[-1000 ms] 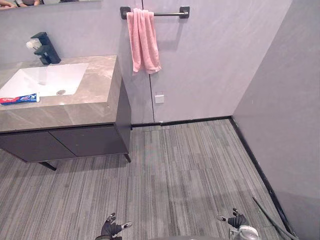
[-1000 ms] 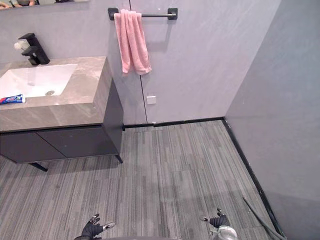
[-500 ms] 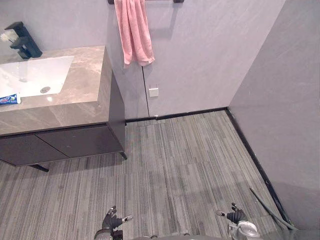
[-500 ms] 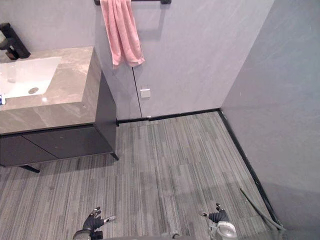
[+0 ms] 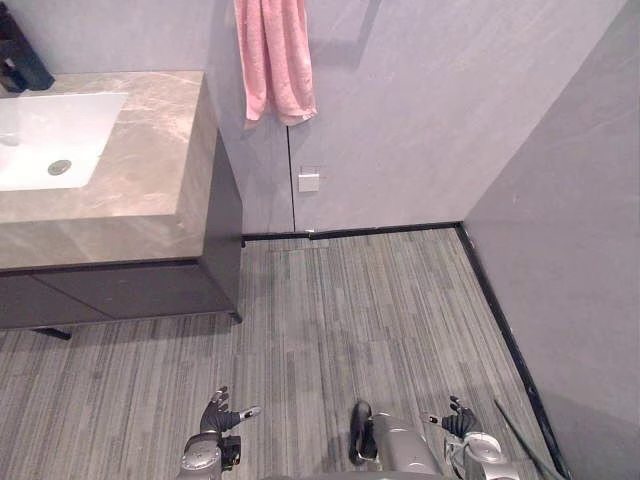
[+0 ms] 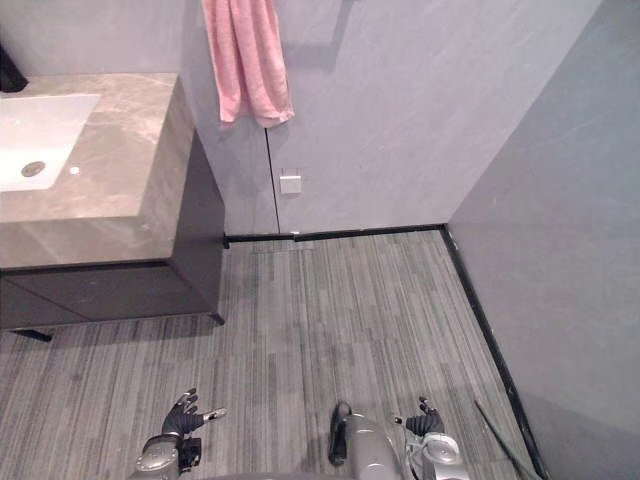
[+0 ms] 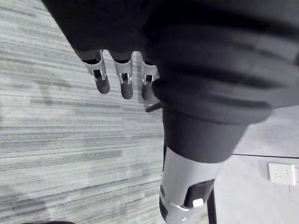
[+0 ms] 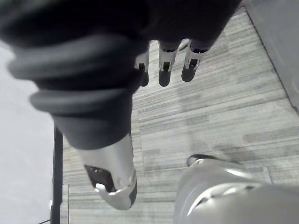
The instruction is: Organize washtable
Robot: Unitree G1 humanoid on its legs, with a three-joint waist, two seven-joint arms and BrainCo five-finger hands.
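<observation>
Grey bathroom, striped floor (image 5: 350, 320), bare wall (image 5: 430, 100) dead ahead of you. The washtable (image 5: 140, 190) sits up in the left corner of the head views, well apart from both hands, with its far end cut off by the picture edge. On it you get the white sink (image 5: 60, 120) with its drain (image 5: 60, 167), and a bit of the black faucet (image 5: 22, 62) at the back. A pink towel (image 5: 275, 60) hangs on the wall just beside the washtable, which makes sense since it's handy to the sink there. A small socket (image 5: 309, 181) sits lower on the same wall.

Your left hand (image 5: 217, 413) and right hand (image 5: 458, 420) both hang low over the floor. The left fingers (image 7: 102, 81) are loose and spread, and so are the right ones (image 8: 164, 74). Neither hand carries anything. My guess is they're parked down there because nothing is within reach.

So I'd say the tidying hasn't started. You're squared up to the wall rather than the washtable, so you probably want to turn left and close in first. I can't tell what on the top needs sorting, since that end is cut off.
</observation>
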